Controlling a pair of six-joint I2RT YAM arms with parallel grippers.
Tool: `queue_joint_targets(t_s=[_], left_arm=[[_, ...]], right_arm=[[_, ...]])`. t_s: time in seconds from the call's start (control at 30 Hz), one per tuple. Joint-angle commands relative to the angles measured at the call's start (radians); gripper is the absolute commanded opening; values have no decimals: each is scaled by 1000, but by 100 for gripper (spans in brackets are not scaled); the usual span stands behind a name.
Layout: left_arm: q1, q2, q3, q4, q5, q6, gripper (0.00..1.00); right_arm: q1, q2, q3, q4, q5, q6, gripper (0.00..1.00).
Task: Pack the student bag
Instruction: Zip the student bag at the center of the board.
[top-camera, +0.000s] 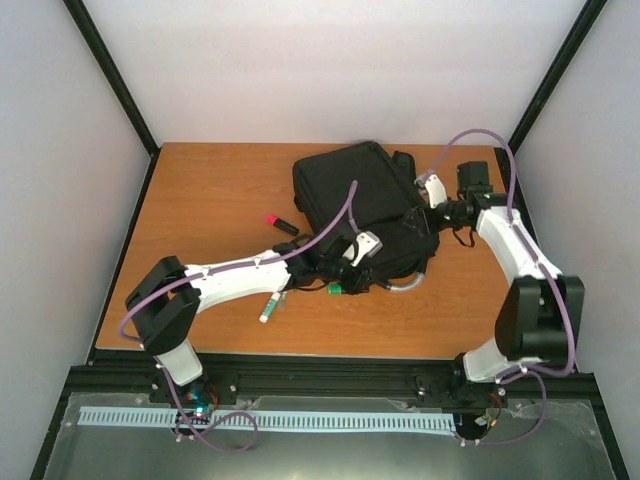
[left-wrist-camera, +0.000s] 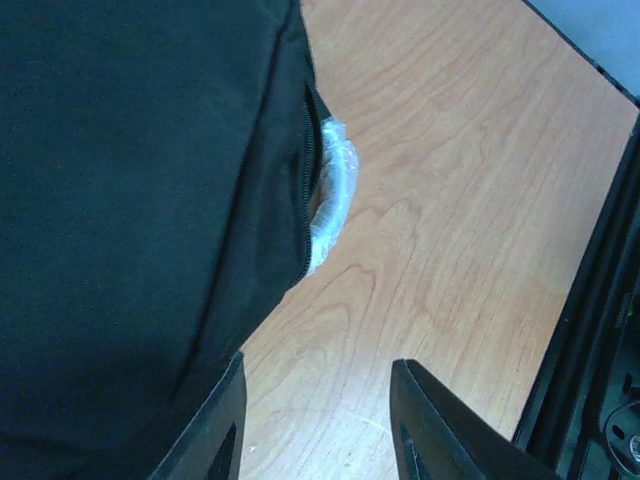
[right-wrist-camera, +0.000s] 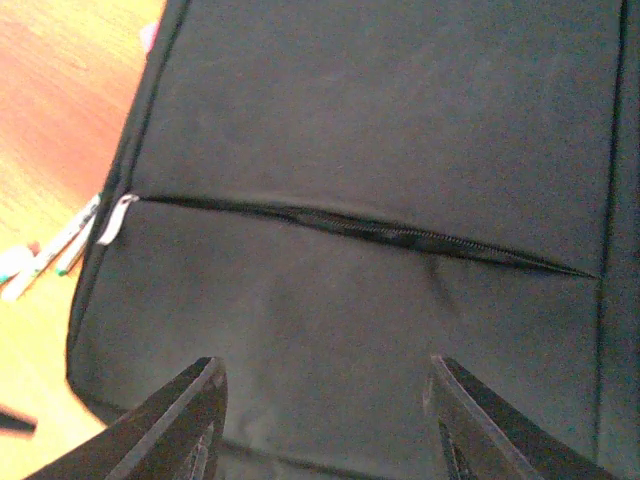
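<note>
Orange-brown wooden table (top-camera: 200, 200), boxed in by white walls (top-camera: 330, 70) and a black frame (top-camera: 114, 78). The student bag (top-camera: 350, 185) lies flat on the far right part of the table, set at a slant. Its curved grey handle (top-camera: 405, 284) sticks out at the near edge.

We note three small items on the bare wood:
- a red-capped stick (top-camera: 282, 224) just beside the bag's left edge
- a white pen (top-camera: 270, 305) nearer the arm bases
- a green-tipped piece (top-camera: 335, 290) close under the left arm's wrist

The left gripper (left-wrist-camera: 320, 430) is released. From its wrist camera we see its fingers (left-wrist-camera: 440, 435) spread, with bare wood grain between them and nothing gripped. One finger sits at the bag's dark edge, and we cannot tell whether it touches the fabric. Ahead of it, the pale handle peeks out from under the black cloth. From overhead, this gripper sits at the bag's near edge, close to the handle.

The right gripper (right-wrist-camera: 325, 420) is also released. Its two fingers stand well apart above the bag's front panel, with only black fabric showing between them and nothing pinched. Across that panel runs the zip (right-wrist-camera: 400, 238) of the front pocket, gaping a little along its length. A pale zip pull (right-wrist-camera: 115, 220) lies at the zip's left end in that view. Pens show as blurs on the wood past the bag's corner. From overhead, we place this gripper at the bag's right side, with its arm reaching in from the right.
</note>
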Motion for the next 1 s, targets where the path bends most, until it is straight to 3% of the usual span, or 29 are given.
queue_joint_targets(t_s=[0.0,0.13,0.33,0.57,0.83,0.97], left_arm=[[12,-58,34,-118,-109,-51,45],[43,-88,25,-161,-207,-119,60],[169,-121,-60,-125,-160,-264,65],[205,-105,-130,-7,-38,-302,71],[203,18,-90,137,83,-335,69],[196,111,-3,179,121,-347,66]], right_arm=[[-1,-145,-79,-83,53,-94,55],[10,-269,-167,-128,64,-159,56],[68,-411,-307,-151,84,-297,57],[139,-337,-373,-113,135,-323,54],[153,-238,-345,-62,107,-276,52],[138,-210,-336,3,283,-209,47]])
